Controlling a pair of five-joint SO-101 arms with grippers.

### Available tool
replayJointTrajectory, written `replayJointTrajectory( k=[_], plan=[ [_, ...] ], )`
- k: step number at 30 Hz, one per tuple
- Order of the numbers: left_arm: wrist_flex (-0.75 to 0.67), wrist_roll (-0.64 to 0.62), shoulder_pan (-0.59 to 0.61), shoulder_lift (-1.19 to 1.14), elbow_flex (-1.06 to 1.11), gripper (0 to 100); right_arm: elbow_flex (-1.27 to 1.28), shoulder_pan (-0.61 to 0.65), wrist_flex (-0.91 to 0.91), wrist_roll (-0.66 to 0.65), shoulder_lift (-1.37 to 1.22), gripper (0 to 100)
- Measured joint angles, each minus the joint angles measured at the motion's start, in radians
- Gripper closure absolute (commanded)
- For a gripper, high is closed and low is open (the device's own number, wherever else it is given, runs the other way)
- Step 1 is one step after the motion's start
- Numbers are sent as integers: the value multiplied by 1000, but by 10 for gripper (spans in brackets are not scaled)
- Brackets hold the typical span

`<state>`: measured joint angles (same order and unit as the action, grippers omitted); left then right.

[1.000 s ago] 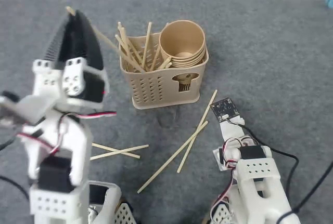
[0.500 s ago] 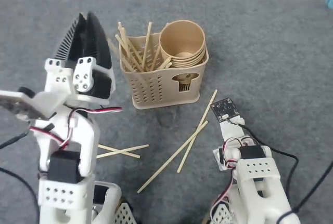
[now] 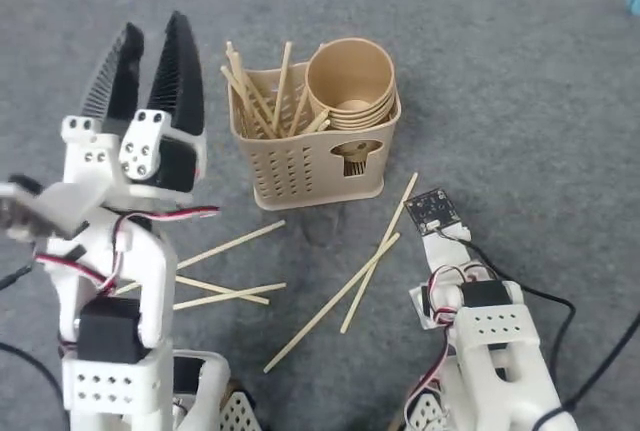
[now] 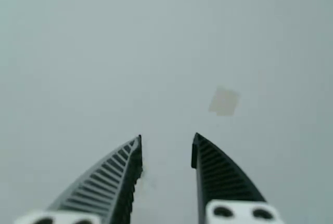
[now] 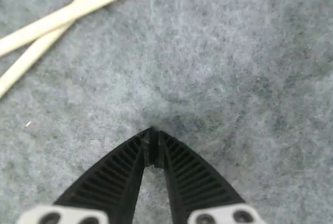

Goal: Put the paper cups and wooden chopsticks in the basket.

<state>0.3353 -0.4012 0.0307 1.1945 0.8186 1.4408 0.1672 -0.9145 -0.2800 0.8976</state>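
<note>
A tan slotted basket (image 3: 300, 166) stands on the grey carpet. It holds a stack of paper cups (image 3: 350, 76) and several wooden chopsticks (image 3: 250, 91) standing on end. My left gripper (image 3: 150, 29) is raised to the left of the basket, open and empty; its wrist view has the open gripper (image 4: 167, 139) against a blank pale surface. One chopstick (image 3: 232, 244) lies on the carpet below it. Two crossed chopsticks (image 3: 225, 293) lie nearer the front, and two long ones (image 3: 335, 301) lie in front of the basket. My right gripper (image 5: 152, 130) is shut and empty just above the carpet, near two chopstick ends (image 5: 62, 13).
The right arm's body (image 3: 490, 331) and its small circuit board (image 3: 433, 209) sit at the front right. The left arm's body (image 3: 110, 281) covers the front left. Bare carpet stretches to the right of the basket and behind it.
My left gripper was shut on a chopstick beside the basket. It has opened, and that chopstick now lies on the carpet left of the basket. The right arm has not moved.
</note>
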Motion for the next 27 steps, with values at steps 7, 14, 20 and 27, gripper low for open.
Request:
replayJointTrajectory(
  k=[7, 14, 20, 27],
  plan=[
    [516, -75, 175, 0, 23, 845, 0, 0, 0, 0, 0, 991],
    [812, -74, 218, -2, 172, 844, 0, 0, 0, 0, 0, 991],
    [988, 98, 206, -51, 212, 847, 0, 0, 0, 0, 0, 991],
    [1028, 482, 170, -364, 212, 845, 0, 0, 0, 0, 0, 991]
  ],
)
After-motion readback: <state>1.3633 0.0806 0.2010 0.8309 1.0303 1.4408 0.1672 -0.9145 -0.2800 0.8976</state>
